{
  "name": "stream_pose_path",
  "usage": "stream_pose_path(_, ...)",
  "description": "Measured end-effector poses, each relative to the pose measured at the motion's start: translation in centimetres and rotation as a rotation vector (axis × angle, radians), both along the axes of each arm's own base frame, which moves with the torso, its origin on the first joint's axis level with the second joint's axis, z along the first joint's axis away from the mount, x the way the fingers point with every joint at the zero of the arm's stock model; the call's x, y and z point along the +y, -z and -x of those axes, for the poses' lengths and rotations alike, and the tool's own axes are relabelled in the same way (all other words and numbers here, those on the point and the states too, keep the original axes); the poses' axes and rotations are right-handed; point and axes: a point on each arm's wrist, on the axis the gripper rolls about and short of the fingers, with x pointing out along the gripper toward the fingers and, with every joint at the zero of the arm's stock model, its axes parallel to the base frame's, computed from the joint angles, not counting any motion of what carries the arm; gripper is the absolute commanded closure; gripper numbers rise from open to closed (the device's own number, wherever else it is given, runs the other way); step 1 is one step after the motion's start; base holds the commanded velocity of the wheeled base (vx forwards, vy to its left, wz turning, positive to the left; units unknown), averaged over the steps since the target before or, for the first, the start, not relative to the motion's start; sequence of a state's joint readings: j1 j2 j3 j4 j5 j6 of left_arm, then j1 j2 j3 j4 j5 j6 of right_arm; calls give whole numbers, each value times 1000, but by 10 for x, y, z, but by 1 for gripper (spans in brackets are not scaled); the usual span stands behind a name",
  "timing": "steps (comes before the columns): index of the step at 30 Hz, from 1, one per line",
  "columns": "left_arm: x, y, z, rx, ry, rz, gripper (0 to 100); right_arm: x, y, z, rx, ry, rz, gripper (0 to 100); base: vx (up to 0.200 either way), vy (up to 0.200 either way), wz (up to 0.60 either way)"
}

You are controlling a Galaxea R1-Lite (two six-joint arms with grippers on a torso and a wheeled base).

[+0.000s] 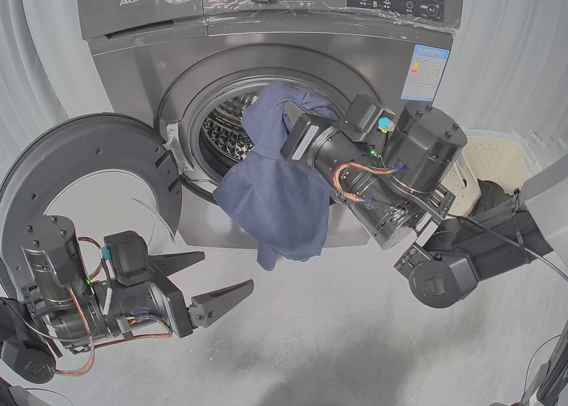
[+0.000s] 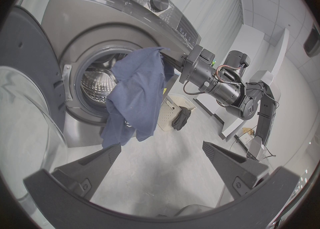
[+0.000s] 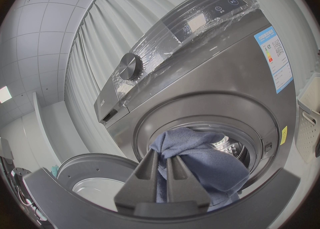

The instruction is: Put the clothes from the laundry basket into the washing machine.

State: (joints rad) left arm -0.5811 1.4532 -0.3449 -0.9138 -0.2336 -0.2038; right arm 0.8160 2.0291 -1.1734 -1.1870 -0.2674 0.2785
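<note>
Left claw [image 1: 228, 269] gapes empty; right claw [image 3: 164, 157] pinches blue garment [image 1: 272, 200], which half hides the washing machine drum [image 1: 228, 132].

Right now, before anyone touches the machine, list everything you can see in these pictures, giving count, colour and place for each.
washing machine: one, grey, facing the robot
door: one, dark grey, swung open on the robot's left
drum: one, silver, inside the opening
blue garment: one, dark blue, hanging out of the drum opening
laundry basket: one, cream, on the floor on the machine's right
dark garment: one, black, draped over the basket's rim
curtain: white, behind the machine
floor: pale grey
left gripper: black, open, low before the door
right gripper: black, shut on the blue garment
</note>
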Motion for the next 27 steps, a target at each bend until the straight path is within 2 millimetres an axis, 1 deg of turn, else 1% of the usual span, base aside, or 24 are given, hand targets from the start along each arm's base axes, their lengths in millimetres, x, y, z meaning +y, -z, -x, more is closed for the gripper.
stream_pose_path(10,-13,7,-14,51,5,44,0,3,4,-1,5,-2,7,100,0,0,0)
stream_pose_path(15,-24,13,-24,52,17,48,0,3,5,-1,6,-2,9,100,0,0,0)
stream_pose_path(20,-36,22,-38,57,25,49,0,4,5,-1,6,-2,9,100,0,0,0)
stream_pose_path(27,-50,42,-57,58,24,60,0,4,2,1,1,-5,4,100,0,0,0)
